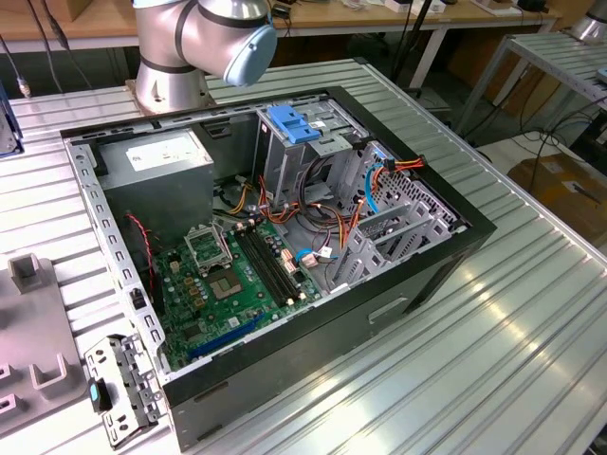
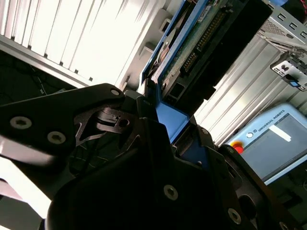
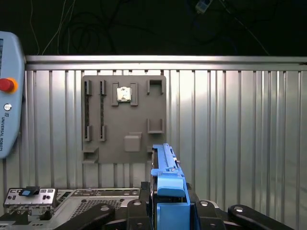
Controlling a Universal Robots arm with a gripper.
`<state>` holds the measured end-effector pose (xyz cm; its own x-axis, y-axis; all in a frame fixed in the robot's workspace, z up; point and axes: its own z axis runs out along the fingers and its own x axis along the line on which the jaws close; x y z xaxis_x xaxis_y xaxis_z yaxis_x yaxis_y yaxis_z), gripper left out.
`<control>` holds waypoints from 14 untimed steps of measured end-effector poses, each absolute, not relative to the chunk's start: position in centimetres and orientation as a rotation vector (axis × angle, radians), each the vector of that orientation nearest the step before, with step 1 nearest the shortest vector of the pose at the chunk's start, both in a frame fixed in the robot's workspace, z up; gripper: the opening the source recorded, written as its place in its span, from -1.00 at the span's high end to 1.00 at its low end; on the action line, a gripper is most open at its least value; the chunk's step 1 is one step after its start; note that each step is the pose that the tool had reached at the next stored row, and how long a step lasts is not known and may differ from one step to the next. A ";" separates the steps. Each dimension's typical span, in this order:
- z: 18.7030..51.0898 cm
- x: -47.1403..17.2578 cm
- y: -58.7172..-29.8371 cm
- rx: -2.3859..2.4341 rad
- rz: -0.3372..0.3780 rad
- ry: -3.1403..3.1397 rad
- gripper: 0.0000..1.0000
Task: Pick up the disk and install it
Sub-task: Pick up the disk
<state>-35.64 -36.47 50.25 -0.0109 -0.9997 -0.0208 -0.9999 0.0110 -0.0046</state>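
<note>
The gripper (image 3: 169, 211) (image 2: 170, 120) is seen closest in both wrist views, its black jaws closed on the blue-framed disk (image 3: 164, 160). In the first wrist view the disk is held edge-on, projecting from between the jaws above the ribbed metal table (image 3: 240, 143). Beyond it a grey fixture plate (image 3: 123, 115) is laid flat on the table, with a teach pendant (image 3: 7, 96) set apart from it and a small metal bracket (image 3: 29, 196) nearer the gripper. In the second wrist view the disk's circuit-board side (image 2: 211, 28) is shown. In the exterior view an open computer case (image 1: 379, 313) is laid on the table, the motherboard (image 1: 237, 284) exposed. A pale-blue latch plate (image 1: 289, 123) is seated on top of the drive cage (image 1: 285, 175), close to the arm (image 1: 190, 38).
</note>
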 end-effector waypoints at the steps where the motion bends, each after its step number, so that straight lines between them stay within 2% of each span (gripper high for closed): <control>1: 50.3 -35.6 -36.6 -2.197 0.018 2.221 0.25; 8: 50.2 -35.1 -37.8 -2.196 0.018 2.221 0.25; 14: 50.1 -32.1 -38.0 -2.197 0.017 2.221 0.25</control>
